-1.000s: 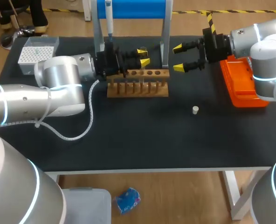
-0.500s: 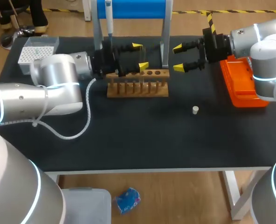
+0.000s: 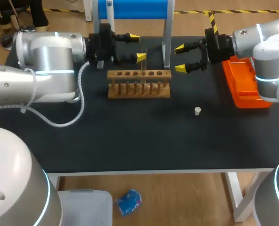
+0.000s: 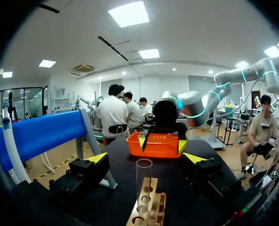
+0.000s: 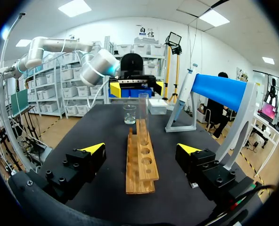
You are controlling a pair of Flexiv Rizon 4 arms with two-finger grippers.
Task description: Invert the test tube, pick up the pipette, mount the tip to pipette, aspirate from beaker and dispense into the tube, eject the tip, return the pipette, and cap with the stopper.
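Observation:
A clear test tube [image 3: 143, 67] stands upright, mouth up, in the wooden rack [image 3: 139, 89]. My left gripper [image 3: 136, 46] is open just behind and above the rack, clear of the tube. From its wrist view the tube [image 4: 143, 181] rises between and slightly ahead of the open fingers [image 4: 98, 158]. At the rack's right end my right gripper [image 3: 180, 58] is open and holds nothing. The pipette [image 3: 110, 16] hangs on the blue stand. A small white stopper [image 3: 197, 111] lies on the mat. The beaker [image 5: 129, 114] sits beyond the rack's far end.
An orange basket [image 3: 243, 82] sits at the table's right edge under my right arm. The blue stand [image 3: 132, 8] with its metal legs rises behind the rack. A tip box [image 5: 157, 106] sits near the beaker, hidden in the head view by my left arm.
My left gripper opened, let go of the tube and drew back and up from the rack. The tube stays upright in the rack. The right arm has not moved.

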